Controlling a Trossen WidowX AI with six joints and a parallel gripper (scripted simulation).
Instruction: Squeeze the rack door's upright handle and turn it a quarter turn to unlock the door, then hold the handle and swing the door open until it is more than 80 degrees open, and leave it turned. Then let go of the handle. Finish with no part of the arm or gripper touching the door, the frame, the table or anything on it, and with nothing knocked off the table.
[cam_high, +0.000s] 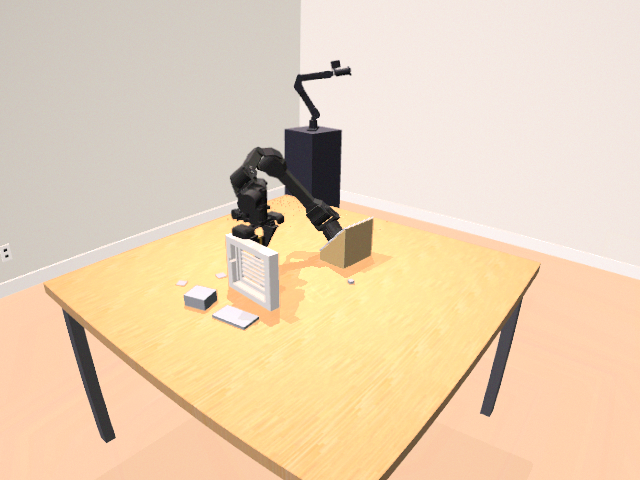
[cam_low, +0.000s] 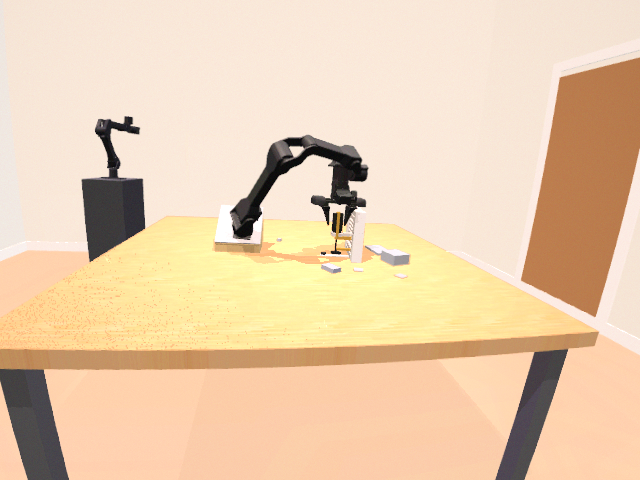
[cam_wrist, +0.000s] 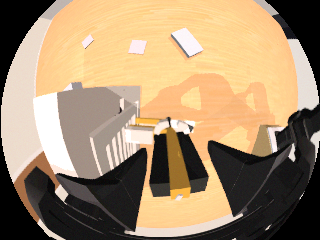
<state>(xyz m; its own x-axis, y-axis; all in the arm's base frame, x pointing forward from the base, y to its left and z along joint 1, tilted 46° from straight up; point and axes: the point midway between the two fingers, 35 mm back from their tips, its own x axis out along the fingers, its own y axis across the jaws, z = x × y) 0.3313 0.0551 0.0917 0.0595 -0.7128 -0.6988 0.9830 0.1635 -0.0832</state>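
Note:
The white rack frame (cam_high: 273, 281) (cam_low: 357, 235) (cam_wrist: 75, 130) stands upright on the table, its slats showing in the top view and the wrist view. Amber and white door parts stick out from it on the arm's side; the exact door angle is hard to tell. The upright handle (cam_wrist: 178, 167) (cam_low: 337, 223), black with an amber strip, stands at their outer end. My gripper (cam_high: 256, 238) (cam_low: 337, 220) (cam_wrist: 178, 148) is open and points down, one finger on each side of the handle, with gaps showing in the wrist view. The left finger is close to the slats.
A grey box (cam_high: 200, 297) (cam_low: 394, 257) and a flat slab (cam_high: 235, 317) lie beyond the frame. A small block (cam_low: 330, 268) (cam_wrist: 187, 42) and thin pale tiles (cam_low: 358, 269) (cam_wrist: 137, 47) lie nearby. The arm's base is on a wedge stand (cam_high: 356, 245) (cam_low: 238, 246).

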